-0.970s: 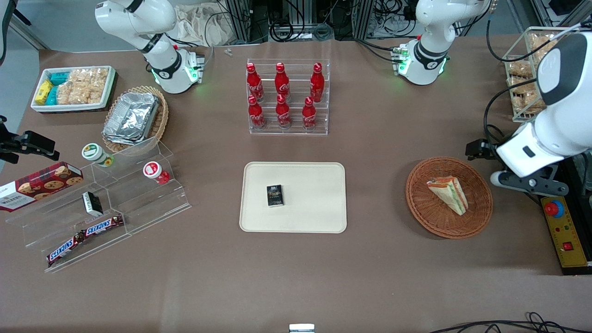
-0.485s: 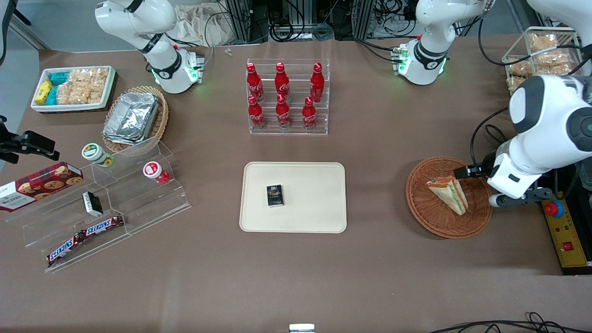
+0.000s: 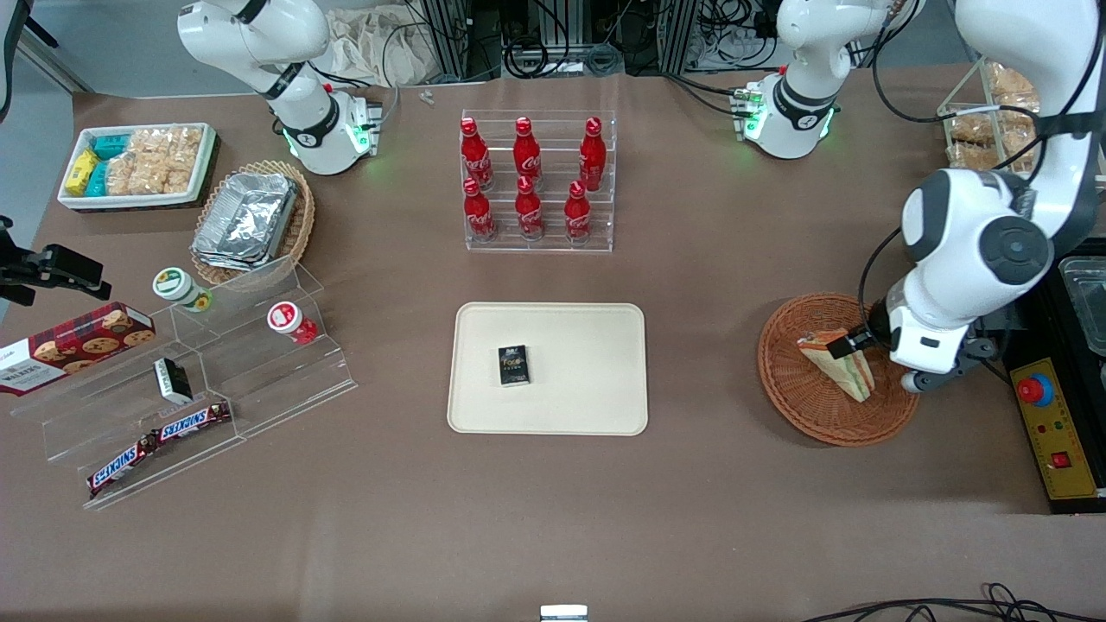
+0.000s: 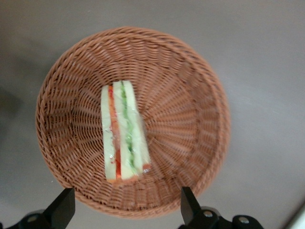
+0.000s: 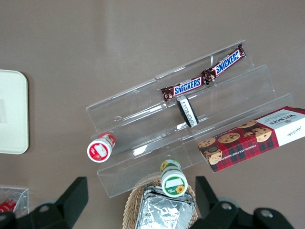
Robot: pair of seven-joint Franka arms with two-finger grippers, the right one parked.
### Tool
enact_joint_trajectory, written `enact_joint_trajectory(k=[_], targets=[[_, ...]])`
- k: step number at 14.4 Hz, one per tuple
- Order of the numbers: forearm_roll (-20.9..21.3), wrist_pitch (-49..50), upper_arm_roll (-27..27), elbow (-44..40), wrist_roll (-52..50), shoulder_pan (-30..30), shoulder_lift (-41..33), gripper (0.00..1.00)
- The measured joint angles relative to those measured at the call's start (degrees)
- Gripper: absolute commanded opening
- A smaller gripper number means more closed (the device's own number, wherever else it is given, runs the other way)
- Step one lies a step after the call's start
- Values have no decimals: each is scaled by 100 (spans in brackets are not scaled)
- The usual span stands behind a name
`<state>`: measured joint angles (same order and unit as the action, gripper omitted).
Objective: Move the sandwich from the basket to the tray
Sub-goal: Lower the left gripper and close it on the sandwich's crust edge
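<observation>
The sandwich (image 3: 836, 367) is a clear-wrapped wedge of white bread with green and orange-red layers, lying in the round reddish-brown basket (image 3: 795, 397). My gripper (image 3: 854, 345) hangs well above it, over the part of the basket farther from the front camera. In the left wrist view the gripper (image 4: 126, 207) is open, its black fingers (image 4: 64, 206) spread wider than the sandwich (image 4: 123, 138) and over the basket's rim (image 4: 190, 95). Nothing is held. The cream tray (image 3: 587, 345) lies at mid-table with a small black box (image 3: 513, 364) on it.
A clear rack of red bottles (image 3: 536, 181) stands farther from the front camera than the tray. A yellow control box (image 3: 1056, 436) lies beside the basket at the table's edge. A stepped acrylic shelf (image 3: 199, 380) sits toward the parked arm's end.
My arm has come down over the basket, bringing the open gripper closer to the sandwich. The sandwich has not moved.
</observation>
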<state>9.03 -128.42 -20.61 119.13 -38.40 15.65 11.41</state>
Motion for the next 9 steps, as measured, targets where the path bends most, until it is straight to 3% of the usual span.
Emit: enact_joint_trajectory(k=[3,9], targets=[[233,-447,75,385,-298,-1,103,100],[242,-632,289,505,-323,1,341,100]])
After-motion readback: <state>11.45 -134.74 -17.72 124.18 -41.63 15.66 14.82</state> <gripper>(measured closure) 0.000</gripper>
